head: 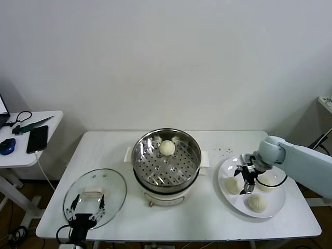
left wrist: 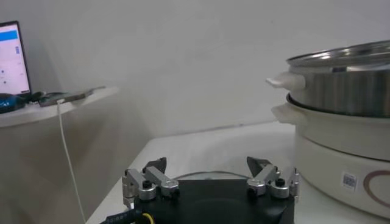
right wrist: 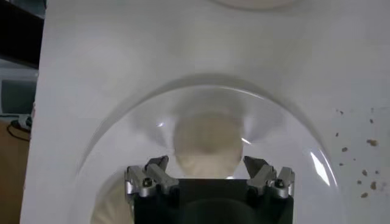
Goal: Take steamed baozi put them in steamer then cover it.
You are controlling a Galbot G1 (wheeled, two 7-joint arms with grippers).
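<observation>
Now | right end effector [head: 244,179] apart over plate [head: 277,206] baozi [right wrist: 206,145] | left end effector [head: 86,208] apart (by cover [head: 111,181])

Plate [right wrist: 317,164] — lower part cut off

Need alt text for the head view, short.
The right tool, open, hangs over a baozi on the white plate, which holds three. One baozi lies in the steamer at table centre; the glass cover rests by the open left tool.

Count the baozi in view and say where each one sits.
4. One baozi lies in the steamer. Three lie on the plate: one under the open right claw, one beside it, one nearest the table edge.
</observation>
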